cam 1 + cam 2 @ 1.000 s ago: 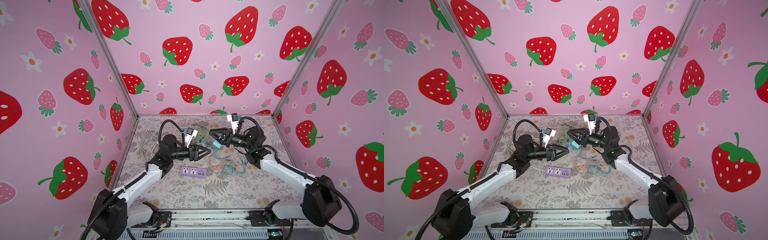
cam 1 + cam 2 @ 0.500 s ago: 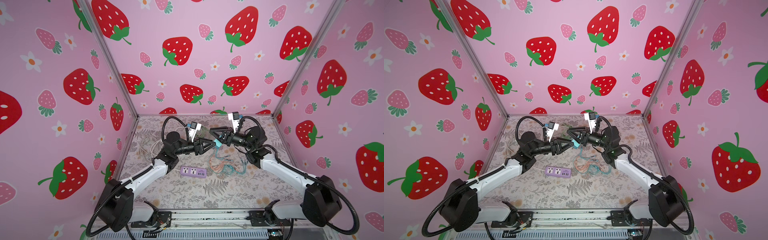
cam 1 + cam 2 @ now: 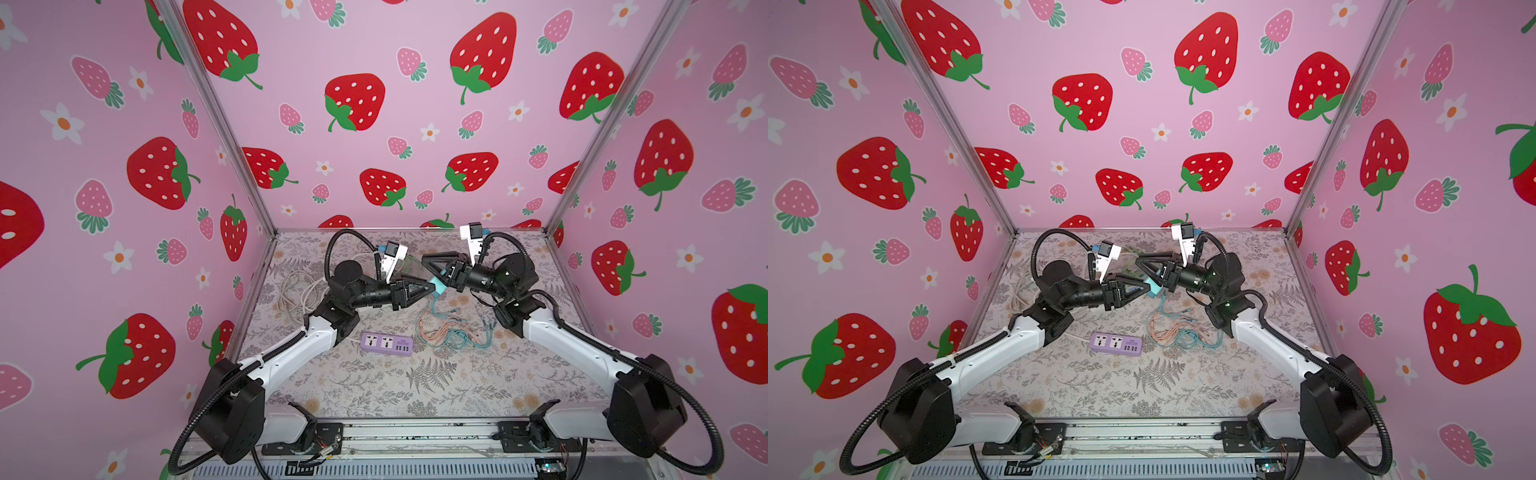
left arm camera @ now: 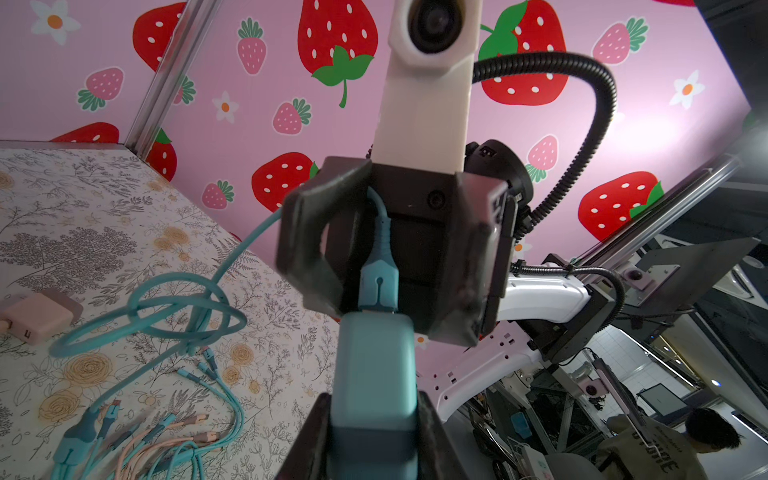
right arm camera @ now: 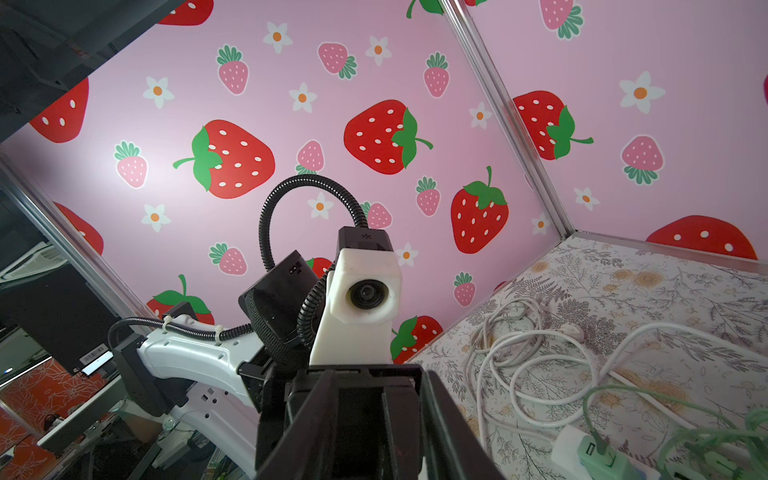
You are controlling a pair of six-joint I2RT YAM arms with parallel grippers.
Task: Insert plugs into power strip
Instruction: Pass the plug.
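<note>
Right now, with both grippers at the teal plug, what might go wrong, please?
The left gripper and right gripper both appear to pinch the teal plug in mid-air; an early release could drop it. Its cable trails into the tangle beside the power strip; carrying it over may drag that across the sockets.

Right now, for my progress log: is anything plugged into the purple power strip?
Empty. In both top views the purple rectangular power strip shows bare sockets; the teal cube plug is up in the air, away from it.

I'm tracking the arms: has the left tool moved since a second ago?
Yes. The left tool has shifted away from the purple power strip, toward the teal plug at the right tool.
</note>
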